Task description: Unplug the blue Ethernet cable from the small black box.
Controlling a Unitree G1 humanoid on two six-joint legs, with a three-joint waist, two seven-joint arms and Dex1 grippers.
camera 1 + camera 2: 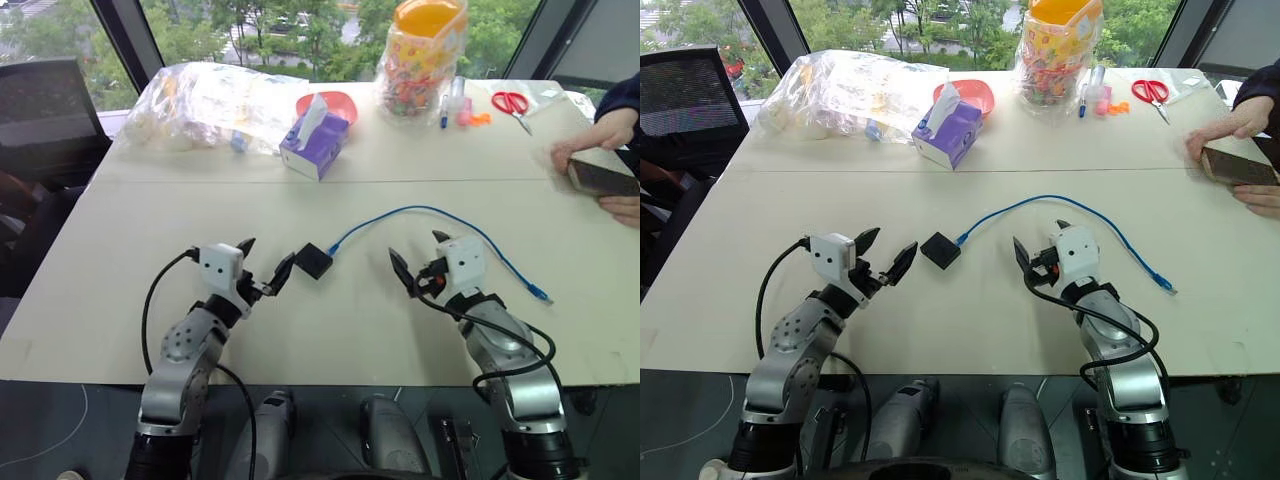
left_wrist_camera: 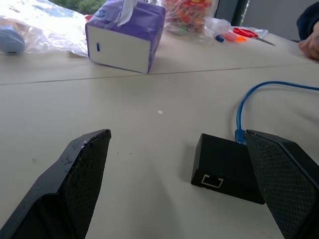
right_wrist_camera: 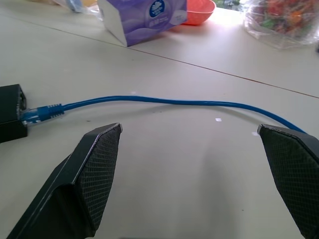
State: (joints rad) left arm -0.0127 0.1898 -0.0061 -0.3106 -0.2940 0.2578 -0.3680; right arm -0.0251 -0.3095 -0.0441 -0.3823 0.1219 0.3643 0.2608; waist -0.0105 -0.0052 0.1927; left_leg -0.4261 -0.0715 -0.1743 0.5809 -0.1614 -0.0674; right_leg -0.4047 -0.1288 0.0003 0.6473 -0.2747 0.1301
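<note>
Left eye view: small matte-black box [image 1: 313, 260] sits centre frame on the pale tabletop [image 1: 330, 330], thin blue Ethernet cable [image 1: 440, 212] plugged into its upper-right side. The cable arcs up and right, then drops to a loose translucent plug at right of centre. Left gripper [image 1: 264, 264] at lower left, black fingers spread, holding nothing; its right finger overlaps the box's left edge, contact can't be judged. Right gripper [image 1: 420, 253] right of centre, also spread and empty, just under the cable's arc. Purple tissue box [image 1: 315, 143] upper centre. A person's hand [image 1: 585, 143] on a dark flat object at the right edge, partly cut off.

Right eye view: same layout, but a clear gap shows between the left gripper and the box. Red-handled scissors [image 1: 1153, 95] upper right.

Left wrist view: box lower right, an empty socket on the side facing the camera. The right-hand finger [image 2: 284, 179] hides the box's right end. The cable meets the box at its far edge; the plug itself is hard to make out.

Right wrist view: box cut off at the left edge, the blue plug seated in its side. The cable runs across mid-frame and passes behind the right-hand finger [image 3: 294, 169].
</note>
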